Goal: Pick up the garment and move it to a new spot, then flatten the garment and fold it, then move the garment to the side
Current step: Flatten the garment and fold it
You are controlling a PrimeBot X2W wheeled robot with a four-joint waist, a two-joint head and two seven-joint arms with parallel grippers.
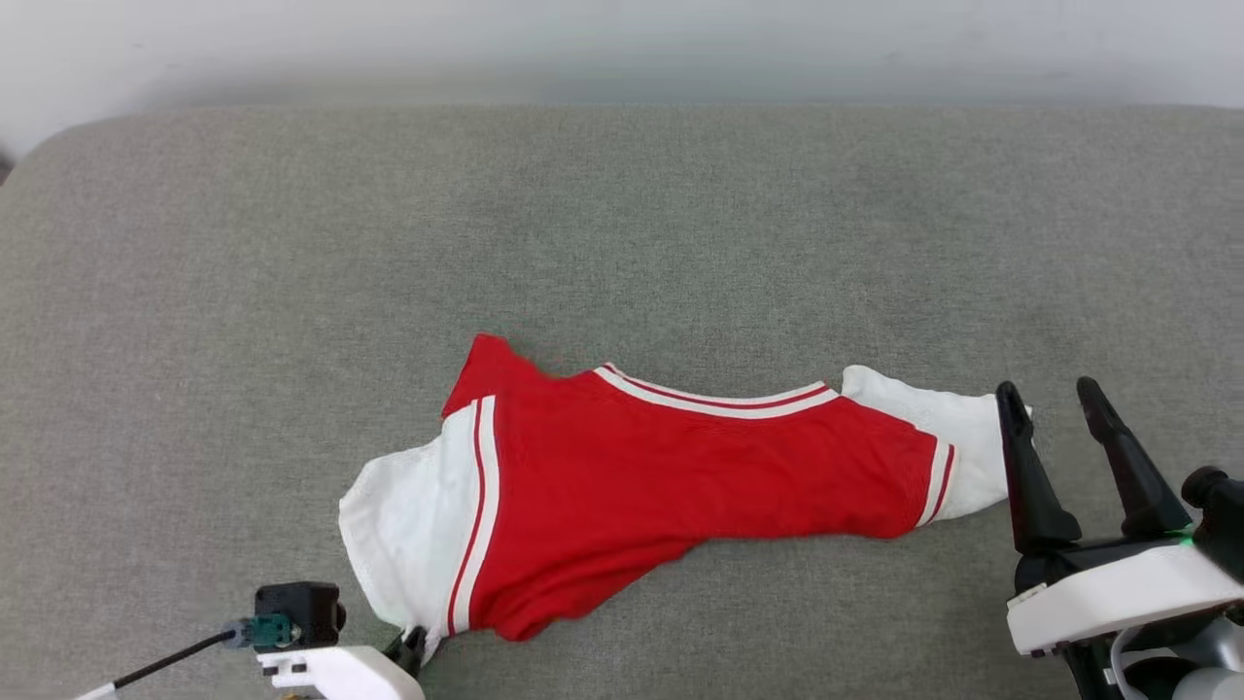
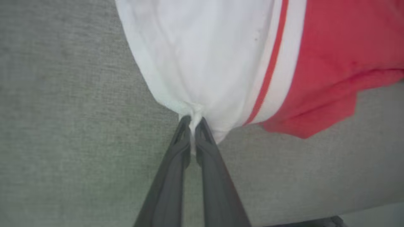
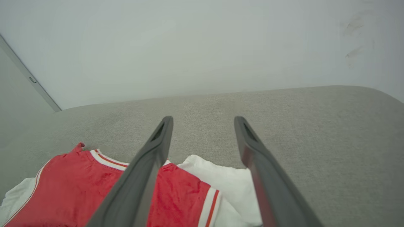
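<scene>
Grey woven fabric covers the broad padded cushion (image 1: pixel 622 214) I am working over, and a pale wall (image 1: pixel 622 44) runs behind its far edge. On the near half of that cushion, roughly centred, lies the red T-shirt (image 1: pixel 661 486). It is stretched crosswise and rumpled rather than flat. Its white-and-red striped neckline faces the far side. One white sleeve bunches at the lower left, close to me, and the other white sleeve reaches out to the right. Thin red-and-white stripes mark both sleeve seams, and the red body narrows unevenly along its near edge. My left gripper (image 2: pixel 193 121) has its two dark fingers pressed together on the near edge of the left-hand sleeve, pinching a small pucker of white cloth between the tips, low against the cushion. From the head camera I see just its tip at that sleeve's lowest corner, next to the white wrist housing and a black camera block (image 1: pixel 296 612) with a cable trailing off to the left. My right gripper (image 1: pixel 1048 394) stands at the right end of the shirt with its jaws spread wide, holding nothing. In the head view one finger overlaps the end of the right-hand sleeve, and from the right wrist camera that sleeve's end lies below and between the two fingers. Whether the finger actually touches the cloth I cannot tell from these angles.
</scene>
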